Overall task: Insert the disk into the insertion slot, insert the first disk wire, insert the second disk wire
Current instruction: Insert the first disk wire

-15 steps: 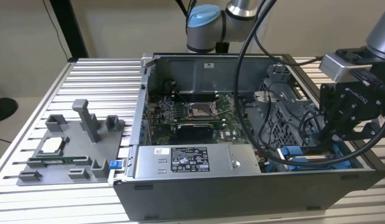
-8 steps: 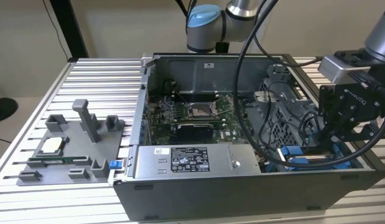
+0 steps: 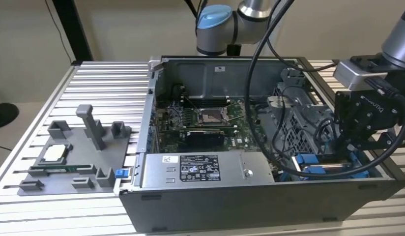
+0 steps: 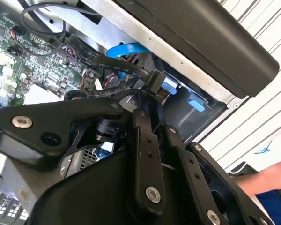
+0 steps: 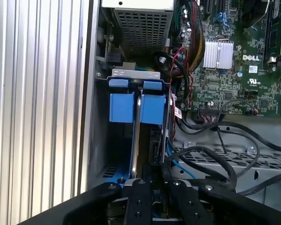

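Note:
In the exterior view the disk [image 3: 308, 163] in its blue carrier sits down in the insertion slot at the case's front corner, on the exterior view's right. In the first wrist view the disk [image 5: 136, 133] stands edge-on in the insertion slot [image 5: 97, 140], between the blue carrier tabs [image 5: 122, 107]. My gripper [image 3: 352, 153] hangs just above it. In the second wrist view the gripper [image 4: 154, 105] is shut on the black connector [image 4: 152, 85] of a disk wire [image 4: 96, 60]. In the first wrist view that connector [image 5: 155, 147] sits against the disk's end, ahead of the gripper [image 5: 152, 182].
A blue cable [image 4: 126, 48] curves beside the held connector. Black cable loops [image 5: 215, 159] lie over the perforated cage [image 5: 253, 161]. The labelled power-supply box [image 3: 199, 169] and motherboard [image 3: 202, 118] fill the case. A grey fixture [image 3: 71, 157] sits on the table. A person's arm [image 4: 267, 180] rests outside the case.

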{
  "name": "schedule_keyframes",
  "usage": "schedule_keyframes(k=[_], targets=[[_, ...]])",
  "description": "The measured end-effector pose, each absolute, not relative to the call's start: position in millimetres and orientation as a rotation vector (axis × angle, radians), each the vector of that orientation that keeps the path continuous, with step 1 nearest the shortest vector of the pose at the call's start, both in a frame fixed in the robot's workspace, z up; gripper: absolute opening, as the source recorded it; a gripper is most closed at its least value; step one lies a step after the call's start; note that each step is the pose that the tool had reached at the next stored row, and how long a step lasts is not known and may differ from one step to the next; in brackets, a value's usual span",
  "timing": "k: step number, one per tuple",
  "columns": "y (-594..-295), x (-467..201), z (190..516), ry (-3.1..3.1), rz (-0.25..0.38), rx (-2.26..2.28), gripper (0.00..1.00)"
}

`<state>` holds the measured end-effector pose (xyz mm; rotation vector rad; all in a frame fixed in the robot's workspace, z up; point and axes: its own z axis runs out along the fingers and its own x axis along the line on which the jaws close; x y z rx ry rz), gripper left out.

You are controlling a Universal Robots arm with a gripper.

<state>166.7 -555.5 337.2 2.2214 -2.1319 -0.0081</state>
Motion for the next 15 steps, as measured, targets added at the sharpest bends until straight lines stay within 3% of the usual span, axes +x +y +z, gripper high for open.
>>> schedule_keyframes(k=[12,15], targets=[[-555.4,166.7,328.7,-2.136,-0.009,2.219,0.0],[-555.6,166.7,341.6,-2.135,-0.008,2.218,0.0]])
